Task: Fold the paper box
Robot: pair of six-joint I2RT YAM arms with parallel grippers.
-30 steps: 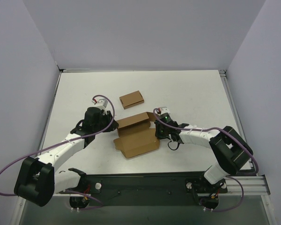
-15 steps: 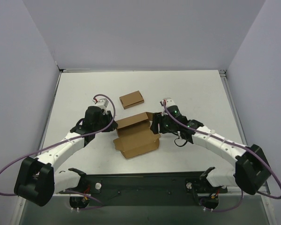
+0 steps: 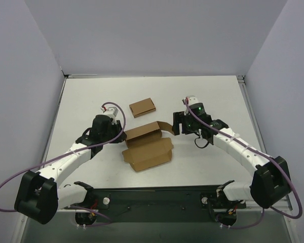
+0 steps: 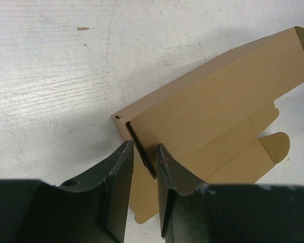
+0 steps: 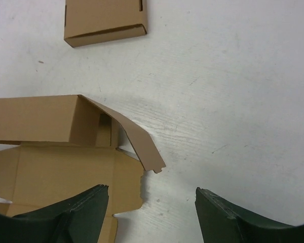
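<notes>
Two pincers flank the paper box (image 3: pixel 148 147), which lies mid-counter (image 3: pixel 213 96) with its long axis running left to right. The left pincer (image 4: pixel 143 150) is part open at the box's left end wall. The right pincer (image 5: pixel 151 189) is spread and empty. The loose end flap (image 5: pixel 137 137) sits just to its left, so the right arm is likely best placed to fold it.

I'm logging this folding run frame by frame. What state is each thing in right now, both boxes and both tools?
paper box: partly folded, front panel lying open, right end flap sticking out loose.
smaller box: closed flat, lying apart, untouched.
left tool: part open at the paper box's left end wall.
right tool: open, holding nothing, near the loose flap.
</notes>
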